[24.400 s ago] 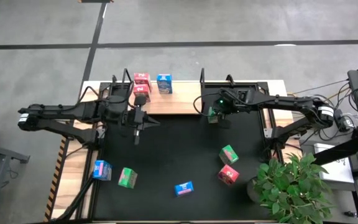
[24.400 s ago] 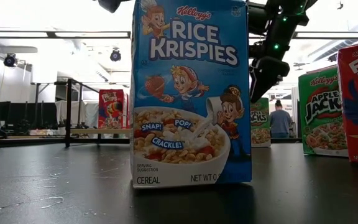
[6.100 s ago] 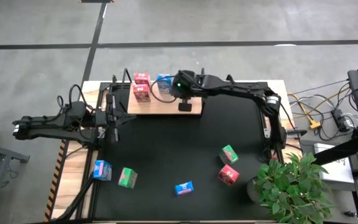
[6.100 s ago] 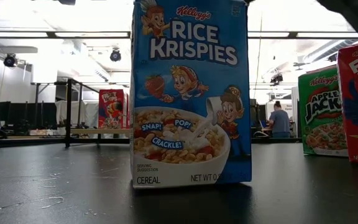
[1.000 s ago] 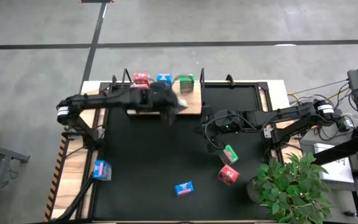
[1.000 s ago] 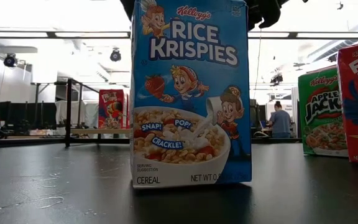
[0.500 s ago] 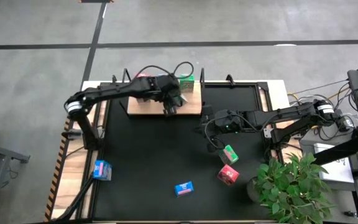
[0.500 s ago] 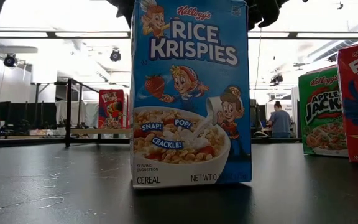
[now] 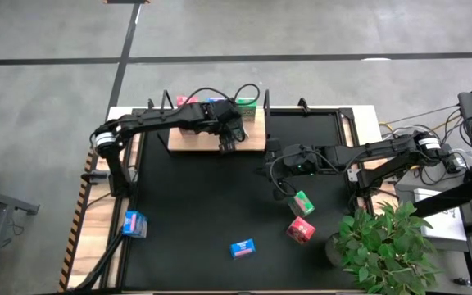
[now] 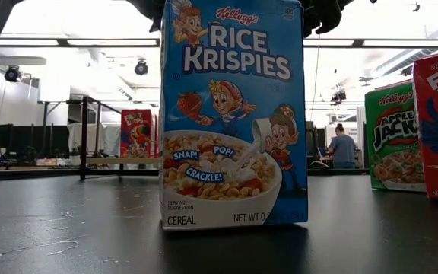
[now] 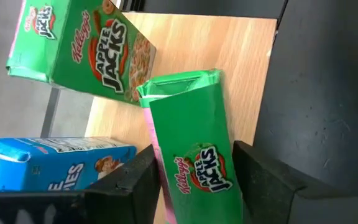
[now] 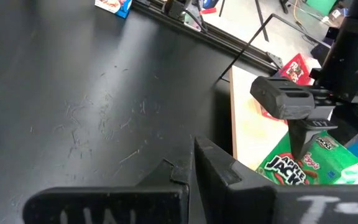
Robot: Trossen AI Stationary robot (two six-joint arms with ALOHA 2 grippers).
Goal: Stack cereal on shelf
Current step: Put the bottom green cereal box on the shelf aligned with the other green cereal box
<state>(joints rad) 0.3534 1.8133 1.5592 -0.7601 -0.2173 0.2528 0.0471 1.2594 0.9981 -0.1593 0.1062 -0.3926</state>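
Left gripper (image 11: pixel 191 180) — clamped on a green cereal box (image 11: pixel 194 146), held over the shelf (image 11: pixel 241 46) beside another green box (image 11: pixel 82 50) for placing | right gripper (image 12: pixel 191 165) — fingers together, empty, waiting above the mat (image 9: pixel 220 213).

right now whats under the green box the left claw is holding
The wooden shelf lies beneath the held green box, gripped by the left claw. Whether the box touches the board is hidden.
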